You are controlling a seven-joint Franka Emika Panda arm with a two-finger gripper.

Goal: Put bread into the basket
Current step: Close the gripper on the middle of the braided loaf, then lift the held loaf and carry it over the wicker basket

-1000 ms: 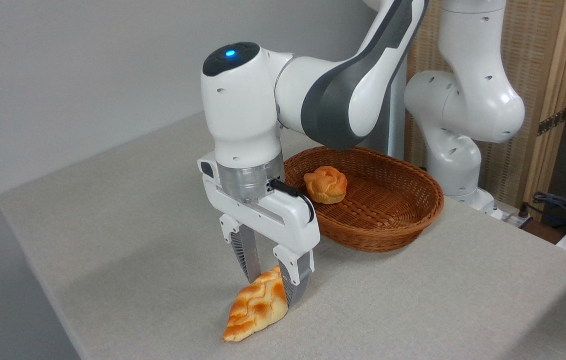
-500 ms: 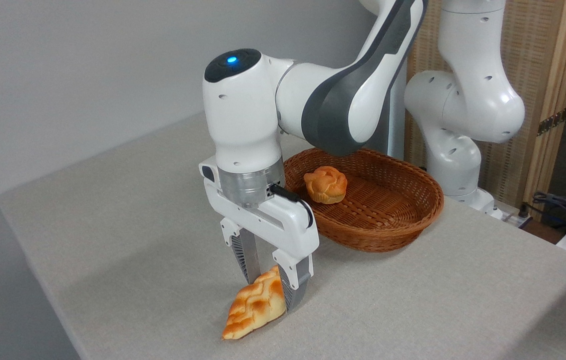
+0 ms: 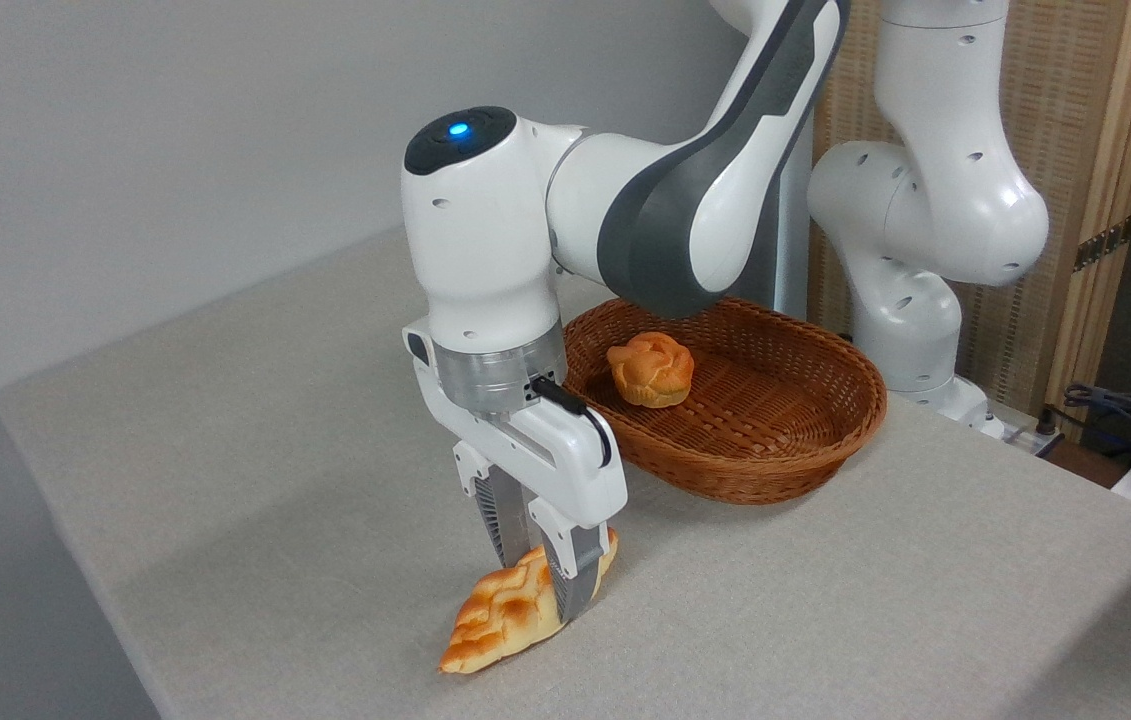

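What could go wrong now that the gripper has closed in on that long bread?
The gripper pinches the bread near its middle, but the loaf may still swing or slip out when lifted. The bread lies well in from the table edge, so a drop there should leave it on the table. In the basket, a bun already sits at one end, so the loaf might land on it.

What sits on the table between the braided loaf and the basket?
Nothing: in the camera view, bare table separates the braided loaf from the basket.
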